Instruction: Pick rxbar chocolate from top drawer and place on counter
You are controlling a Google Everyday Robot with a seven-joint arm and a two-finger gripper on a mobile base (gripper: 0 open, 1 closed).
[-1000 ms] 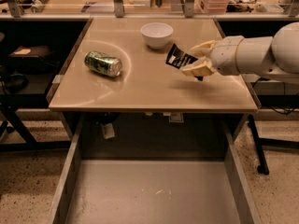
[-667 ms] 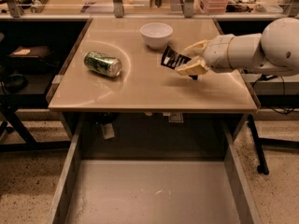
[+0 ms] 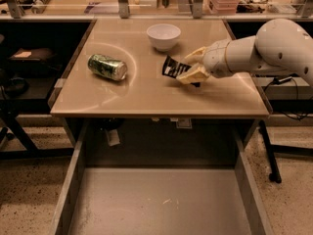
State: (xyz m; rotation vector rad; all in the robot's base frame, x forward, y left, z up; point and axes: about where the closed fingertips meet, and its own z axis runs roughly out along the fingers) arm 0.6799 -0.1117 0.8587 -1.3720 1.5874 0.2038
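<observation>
Rxbar chocolate (image 3: 171, 67) pinched in end effector (image 3: 185, 67), over counter (image 3: 146, 94), clear of edges

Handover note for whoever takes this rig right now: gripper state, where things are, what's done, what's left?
Gripper: shut on the rxbar chocolate, holding it tilted low over the counter, in front of the white bowl.
Top drawer: pulled open below the counter.
Done: bar is out of the drawer and over the counter.
Left: set it down, release, retract.
Green can lies on its side to the left.
</observation>
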